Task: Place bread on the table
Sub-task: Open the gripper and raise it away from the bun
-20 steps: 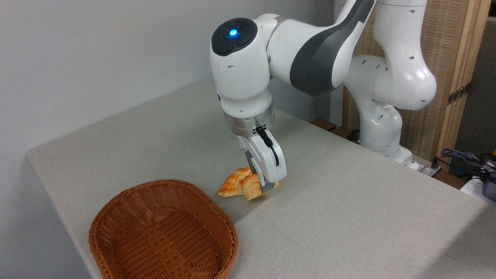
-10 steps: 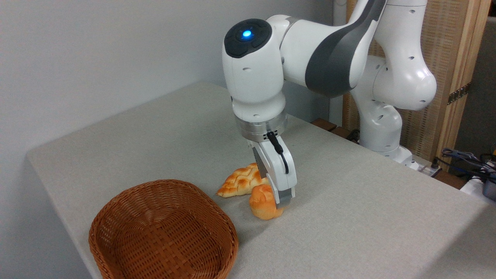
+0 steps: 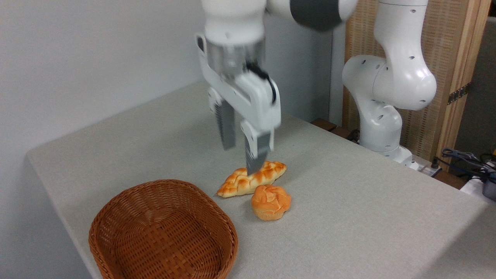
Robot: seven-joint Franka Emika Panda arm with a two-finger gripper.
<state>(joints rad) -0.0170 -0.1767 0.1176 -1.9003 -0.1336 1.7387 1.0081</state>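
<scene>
The bread point(image 3: 271, 201), a small round golden-orange bun with a knobbly top, rests upright on the grey-beige table point(image 3: 348, 201), just right of the basket. Nothing touches it. My gripper point(image 3: 240, 157) hangs well above and to the left of it, motion-blurred, fingers point(image 3: 228, 128) apart and empty. One fingertip overlaps the braided loaf in the picture but is high above it.
A long braided loaf point(image 3: 252, 178) lies right behind the bun. A brown wicker basket point(image 3: 162, 232) stands empty near the table's front left edge. The arm's white base point(image 3: 383, 116) rises at the back right, with cables point(image 3: 469, 159) beyond the table.
The gripper let go of the bun, which now sits on the table, and rose sharply up and to the left with its fingers apart.
</scene>
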